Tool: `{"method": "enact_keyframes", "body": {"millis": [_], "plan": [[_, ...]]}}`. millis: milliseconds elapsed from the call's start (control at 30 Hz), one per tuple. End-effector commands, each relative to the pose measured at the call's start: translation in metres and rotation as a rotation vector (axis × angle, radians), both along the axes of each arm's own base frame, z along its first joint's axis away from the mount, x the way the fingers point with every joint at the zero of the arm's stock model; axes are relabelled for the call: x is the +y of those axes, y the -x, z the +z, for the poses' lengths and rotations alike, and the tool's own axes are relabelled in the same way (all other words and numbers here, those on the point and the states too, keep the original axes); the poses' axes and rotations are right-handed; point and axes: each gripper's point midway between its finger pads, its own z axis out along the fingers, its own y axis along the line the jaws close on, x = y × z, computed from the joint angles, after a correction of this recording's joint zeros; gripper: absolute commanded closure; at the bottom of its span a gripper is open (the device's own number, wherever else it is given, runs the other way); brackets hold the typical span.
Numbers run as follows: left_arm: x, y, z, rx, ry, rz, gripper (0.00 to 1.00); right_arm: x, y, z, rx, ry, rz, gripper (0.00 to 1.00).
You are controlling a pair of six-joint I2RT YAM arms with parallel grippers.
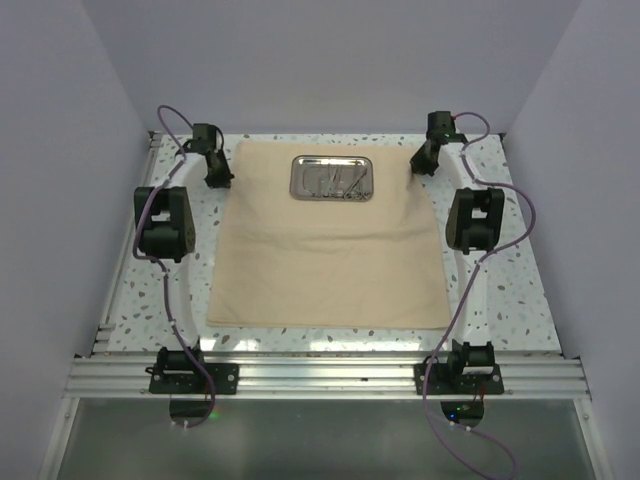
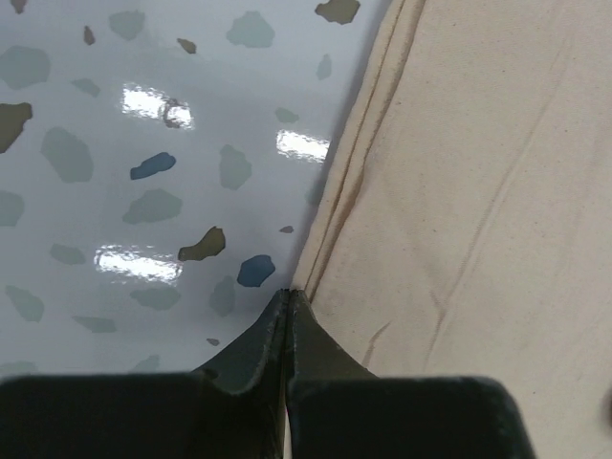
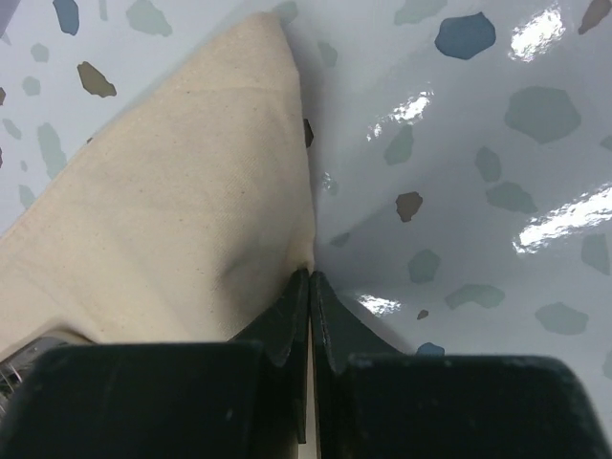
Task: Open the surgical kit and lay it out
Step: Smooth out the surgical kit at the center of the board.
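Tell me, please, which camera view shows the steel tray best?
The top external view: the tray lies whole on the far part of the cloth, with thin instruments inside. The left wrist view shows cloth and table, no tray. The right wrist view catches at most a shiny sliver at its lower left edge.
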Motion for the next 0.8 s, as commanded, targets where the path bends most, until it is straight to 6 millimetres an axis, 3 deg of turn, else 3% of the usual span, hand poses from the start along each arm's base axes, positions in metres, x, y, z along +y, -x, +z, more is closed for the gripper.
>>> {"method": "enact_keyframes", "body": {"millis": [0, 200, 267, 300, 333, 400, 433, 467, 500, 533, 567, 600, 633, 667, 767], "plan": [[0.039, 0.015, 0.012, 0.033, -0.081, 0.092, 1.00, -0.001, 0.019, -0.024, 0.098, 0.017, -0.024, 1.00], [0.063, 0.019, 0.022, 0.021, -0.139, 0.182, 1.00, -0.034, 0.038, -0.014, 0.127, 0.123, -0.079, 1.00], [0.065, 0.019, 0.027, 0.013, -0.146, 0.197, 1.00, -0.037, 0.039, -0.012, 0.124, 0.131, -0.068, 1.00], [0.064, 0.018, 0.027, 0.010, -0.141, 0.196, 1.00, -0.035, 0.038, -0.008, 0.118, 0.130, -0.059, 0.92], [0.062, 0.017, 0.029, 0.005, -0.131, 0.190, 1.00, -0.052, 0.038, -0.005, 0.115, 0.134, -0.079, 0.49], [0.060, 0.015, 0.035, -0.010, -0.116, 0.197, 0.89, -0.058, 0.040, 0.003, 0.110, 0.159, -0.074, 0.16], [0.059, 0.014, 0.042, -0.026, -0.110, 0.198, 0.80, -0.061, 0.040, 0.014, 0.096, 0.175, -0.084, 0.08], [0.057, 0.010, 0.048, -0.051, -0.105, 0.199, 0.63, -0.063, 0.042, 0.018, 0.092, 0.183, -0.082, 0.07], [0.054, 0.006, 0.059, -0.081, -0.102, 0.195, 0.54, -0.064, 0.042, 0.023, 0.087, 0.188, -0.082, 0.07], [0.051, 0.003, 0.066, -0.099, -0.104, 0.188, 0.46, -0.066, 0.043, 0.041, 0.062, 0.199, -0.094, 0.07], [0.042, -0.005, 0.079, -0.136, -0.108, 0.165, 0.36, -0.066, 0.049, 0.041, 0.069, 0.199, -0.095, 0.07], [0.037, -0.009, 0.083, -0.144, -0.110, 0.151, 0.33, -0.066, 0.051, 0.050, 0.055, 0.197, -0.097, 0.07], [0.034, -0.020, 0.101, -0.185, -0.117, 0.145, 0.30, -0.065, 0.051, 0.075, -0.005, 0.194, -0.104, 0.07], [0.032, -0.021, 0.104, -0.183, -0.126, 0.134, 0.30, -0.064, 0.064, 0.069, 0.017, 0.185, -0.106, 0.07], [-0.025, -0.033, 0.117, -0.228, -0.123, 0.029, 0.30, -0.051, 0.088, 0.078, 0.002, 0.123, -0.091, 0.09]]}}
